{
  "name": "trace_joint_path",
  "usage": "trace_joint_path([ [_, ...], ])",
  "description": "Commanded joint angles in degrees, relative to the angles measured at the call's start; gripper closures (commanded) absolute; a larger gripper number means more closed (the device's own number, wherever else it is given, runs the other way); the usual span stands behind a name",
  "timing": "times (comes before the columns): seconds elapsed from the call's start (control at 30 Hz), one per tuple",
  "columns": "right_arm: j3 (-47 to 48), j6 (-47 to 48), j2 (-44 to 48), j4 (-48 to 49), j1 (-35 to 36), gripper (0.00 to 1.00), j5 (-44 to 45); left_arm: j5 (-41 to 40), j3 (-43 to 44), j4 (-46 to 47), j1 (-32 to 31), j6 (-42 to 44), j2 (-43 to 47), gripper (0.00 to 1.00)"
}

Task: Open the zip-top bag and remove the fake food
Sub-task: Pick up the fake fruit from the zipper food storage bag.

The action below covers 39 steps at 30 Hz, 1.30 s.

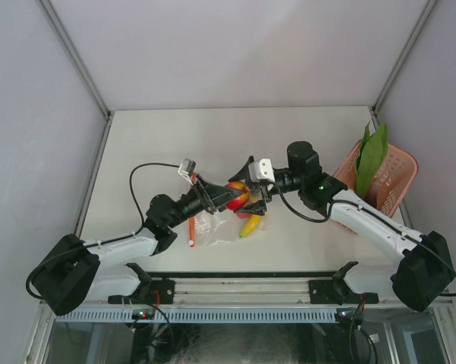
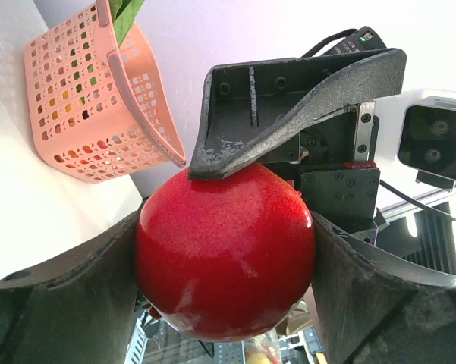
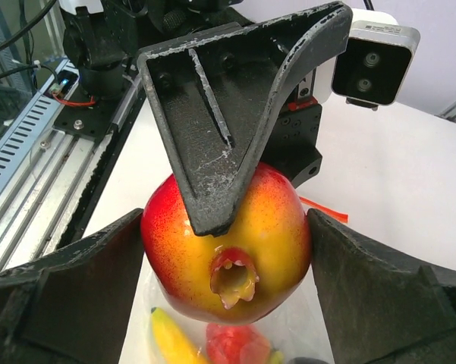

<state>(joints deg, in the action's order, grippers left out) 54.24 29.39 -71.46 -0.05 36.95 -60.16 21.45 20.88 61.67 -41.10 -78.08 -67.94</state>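
Observation:
A round red-and-yellow fake fruit (image 1: 237, 195) hangs above the table between both grippers. My left gripper (image 1: 229, 197) is shut on it, its fingers pressed to both sides of the fruit's red face (image 2: 226, 254). My right gripper (image 1: 252, 199) comes from the opposite side, and its fingers touch the fruit (image 3: 277, 243) left and right too. Beneath lies the clear zip-top bag (image 1: 212, 227) with its red zipper strip (image 1: 191, 231). A yellow banana (image 3: 171, 341) and a red piece (image 3: 239, 345) lie at the bag; whether inside it I cannot tell.
A pink lattice basket (image 1: 391, 178) stands at the right table edge with a long green leafy vegetable (image 1: 370, 155) sticking out of it. The basket (image 2: 91, 98) also shows in the left wrist view. Grey walls enclose the table on three sides.

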Motion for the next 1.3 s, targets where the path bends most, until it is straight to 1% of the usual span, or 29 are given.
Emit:
trace_joint_path([
  [0.0, 0.4, 2.7, 1.0, -0.4, 0.9, 0.21, -0.7, 1.2, 4.3, 5.0, -0.3, -2.0, -1.1, 0.77],
  [0.1, 0.4, 3.2, 0.9, -0.8, 1.0, 0.23, -0.6, 1.5, 4.4, 5.0, -0.4, -2.2, -1.1, 0.73],
  [0.13, 0.4, 3.3, 0.9, -0.8, 0.9, 0.26, -0.6, 1.6, 4.4, 5.0, -0.4, -2.2, -1.1, 0.71],
  [0.17, 0.5, 3.2, 0.8, -0.8, 0.8, 0.29, -0.8, 1.6, 4.3, 5.0, -0.4, -2.4, -1.0, 0.66],
  [0.23, 0.7, 3.3, 0.8, -1.2, 0.8, 0.41, -1.2, 1.6, 4.1, 4.6, -0.4, -2.1, -0.8, 0.52],
  [0.3, 0.7, 3.3, 0.8, -1.3, 0.6, 0.5, -1.4, 1.6, 3.9, 3.8, -0.4, -1.6, -0.6, 0.34],
  [0.33, 0.7, 3.3, 0.7, -1.2, 0.5, 0.54, -1.7, 1.6, 3.9, 3.5, -0.4, -1.4, -0.5, 0.08],
  [0.37, 0.8, 3.2, 0.8, -1.2, 0.5, 0.58, -2.0, 1.6, 3.7, 3.3, -0.4, -1.2, -0.3, 0.01],
  [0.5, 1.0, 2.5, 0.8, -1.2, 0.1, 0.69, -2.6, 1.2, 3.0, 3.0, -0.4, -0.7, 0.0, 0.0],
  [0.7, 1.2, 1.7, 1.0, -1.3, -0.7, 0.77, -3.3, -0.1, 1.6, 1.2, -0.4, 0.7, 1.7, 0.0],
  [1.03, 2.6, 0.1, 2.3, -2.8, -4.2, 0.86, -7.1, -0.9, -1.3, -3.7, 0.0, 4.8, 5.7, 0.0],
  [1.17, 2.6, -0.5, 2.6, -2.8, -5.8, 0.87, -8.4, -1.2, -1.9, -7.5, 1.0, 7.2, 9.4, 0.0],
  [1.27, 2.6, -1.2, 3.1, -2.7, -7.2, 0.87, -9.5, -1.6, -1.5, -12.9, 1.7, 9.9, 12.9, 0.0],
])
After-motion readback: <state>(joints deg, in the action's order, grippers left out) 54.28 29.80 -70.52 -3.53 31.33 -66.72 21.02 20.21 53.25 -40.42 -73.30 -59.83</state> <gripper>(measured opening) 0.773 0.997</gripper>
